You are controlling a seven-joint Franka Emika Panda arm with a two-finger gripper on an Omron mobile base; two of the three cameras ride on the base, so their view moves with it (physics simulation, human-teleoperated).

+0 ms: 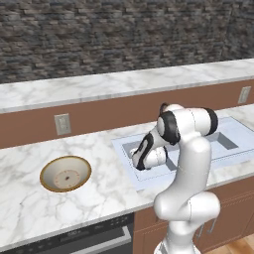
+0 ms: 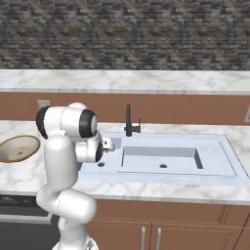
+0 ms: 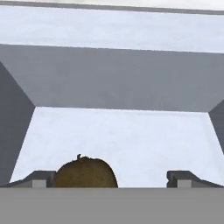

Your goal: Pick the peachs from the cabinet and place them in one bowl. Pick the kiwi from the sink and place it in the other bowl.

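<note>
Brown and fuzzy, the kiwi (image 3: 86, 172) is lying on the pale floor of the sink (image 3: 118, 83) in the hand view, low in the picture and just beside one of the two dark fingertips (image 3: 41, 179) of the end effector (image 3: 111, 179). The fingers are standing wide apart with nothing held between them; the kiwi is sitting inside the gap but off to one side, close to that fingertip and well apart from the other. Beyond it the grey far wall of the basin is rising to the flat rim.

From the left base view, the white arm (image 1: 191, 163) is bending down over the sink (image 1: 233, 144) and blocking most of the basin, so the kiwi is hidden there. The shallow brown-rimmed bowl (image 1: 65, 173) is sitting on the marble surface (image 1: 30, 208), well apart from the sink.

The right base view is showing the basin (image 2: 161, 158) more openly, with its small dark drain (image 2: 163, 166) and a black faucet (image 2: 129, 122) behind it; the arm's wrist is covering the basin's near left end. The bowl (image 2: 18, 148) is showing at the left edge. Farther back, a brown backsplash (image 2: 185, 108) and a dark stone wall (image 2: 125, 34) are closing the scene.
</note>
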